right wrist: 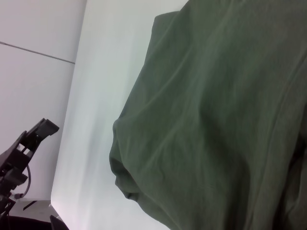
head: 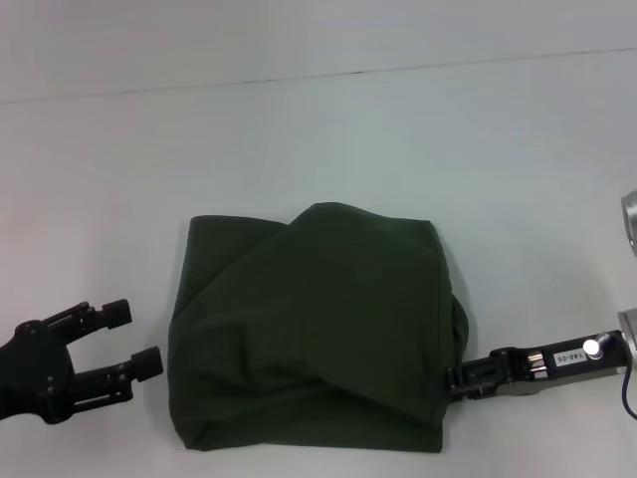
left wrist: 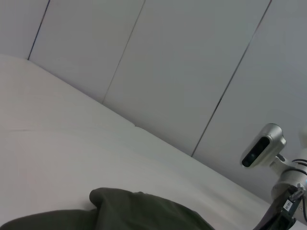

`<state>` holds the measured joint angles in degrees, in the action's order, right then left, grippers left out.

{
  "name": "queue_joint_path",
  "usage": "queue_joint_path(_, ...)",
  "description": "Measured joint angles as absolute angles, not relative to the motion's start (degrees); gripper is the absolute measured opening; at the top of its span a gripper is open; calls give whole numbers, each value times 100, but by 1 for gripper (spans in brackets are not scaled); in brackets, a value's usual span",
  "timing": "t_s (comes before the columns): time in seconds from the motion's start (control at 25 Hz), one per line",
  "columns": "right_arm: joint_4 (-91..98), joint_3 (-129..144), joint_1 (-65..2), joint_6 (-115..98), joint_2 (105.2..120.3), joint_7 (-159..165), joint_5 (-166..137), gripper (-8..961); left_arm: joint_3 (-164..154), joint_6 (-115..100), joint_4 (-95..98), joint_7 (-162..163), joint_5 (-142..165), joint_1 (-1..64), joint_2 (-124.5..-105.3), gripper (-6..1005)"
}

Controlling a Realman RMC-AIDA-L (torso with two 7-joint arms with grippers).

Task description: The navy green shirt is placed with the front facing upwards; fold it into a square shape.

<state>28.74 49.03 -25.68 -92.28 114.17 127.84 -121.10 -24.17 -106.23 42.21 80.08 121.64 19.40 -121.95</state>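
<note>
Finishing: the navy green shirt [head: 314,334] lies mid-table as a near-square bundle, plain side up — folding looks almost done.
Right gripper [head: 460,380]: at the shirt's near right edge, touching the cloth; I cannot tell how its fingers stand.
Left gripper [head: 139,341]: fingers spread, holding nothing, just beside the left edge.
Next: smoothing the puffed, creased layers — nothing blocks either arm on the white table [head: 318,149].

The navy green shirt [head: 314,334] lies folded into a rough square on the table. Only plain dark fabric shows, rumpled with diagonal creases.
</note>
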Motion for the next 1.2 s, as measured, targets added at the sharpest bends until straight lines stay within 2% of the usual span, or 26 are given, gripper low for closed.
queue_joint_path(0.44, 2812, 4665, -2518, -9175, 11469, 12666, -12072, 517, -2347, -10548, 4234, 8007, 12606, 1904, -12183, 916)
queue_joint_path(1.2, 2653, 4373, -2549, -8971, 11516, 12558, -12066, 83, -2383, -10167, 4166, 8010, 13191, 1904, -12225, 908)
